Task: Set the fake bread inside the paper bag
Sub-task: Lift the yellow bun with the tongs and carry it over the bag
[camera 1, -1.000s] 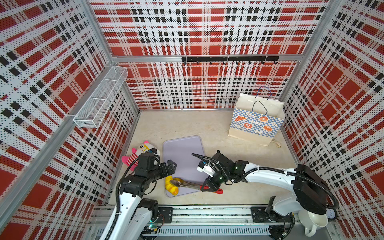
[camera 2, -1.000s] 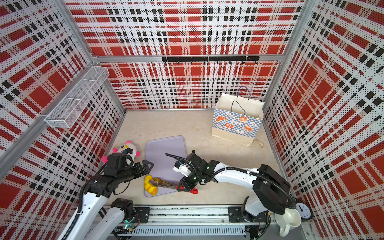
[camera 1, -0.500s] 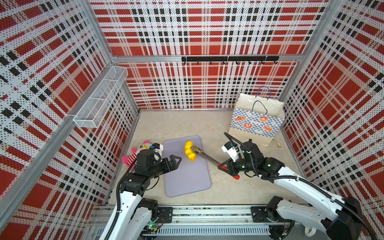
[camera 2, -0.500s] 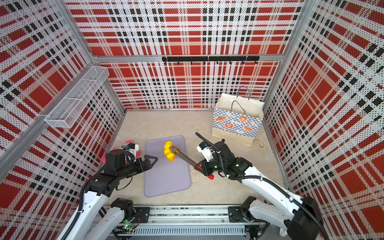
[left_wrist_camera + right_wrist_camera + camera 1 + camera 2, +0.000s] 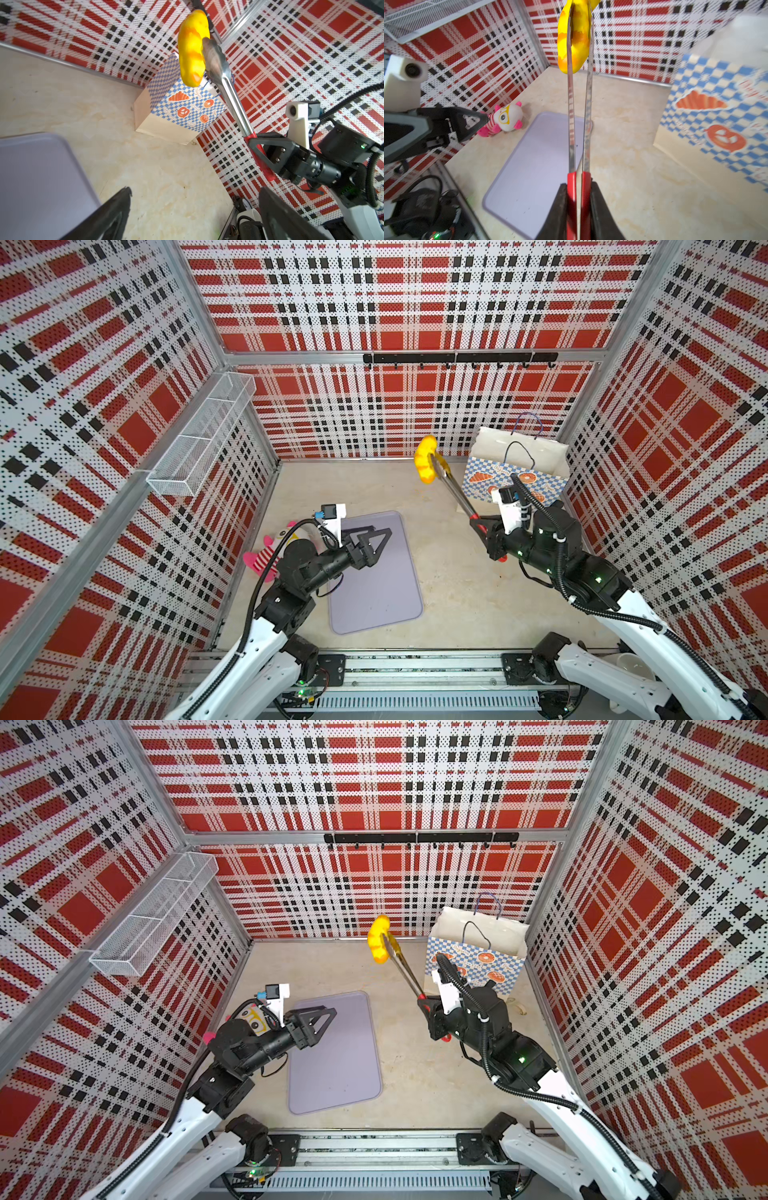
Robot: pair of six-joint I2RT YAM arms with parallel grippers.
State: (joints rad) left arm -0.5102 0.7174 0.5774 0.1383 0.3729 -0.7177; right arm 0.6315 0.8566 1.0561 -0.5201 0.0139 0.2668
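**Bread (image 5: 425,460) held up in tongs (image 5: 455,495), just left of the bag (image 5: 480,481)**

The doll (image 5: 266,556) lay half hidden behind the left arm, and the right wrist covered part of the bag's front. The bag's inside could not be made out. The right gripper (image 5: 578,193) pinched narrow on the tongs' red handles, which clamped the bread in mid-air at upper centre of both top views. The left gripper (image 5: 374,536) gaped wide above the tray (image 5: 382,593), holding nothing

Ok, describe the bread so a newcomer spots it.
Find the checkered paper bag at the back right. Left of it, metal tongs rise from the right gripper. The bread is the yellow lump pinched at their tip, alone in the air.
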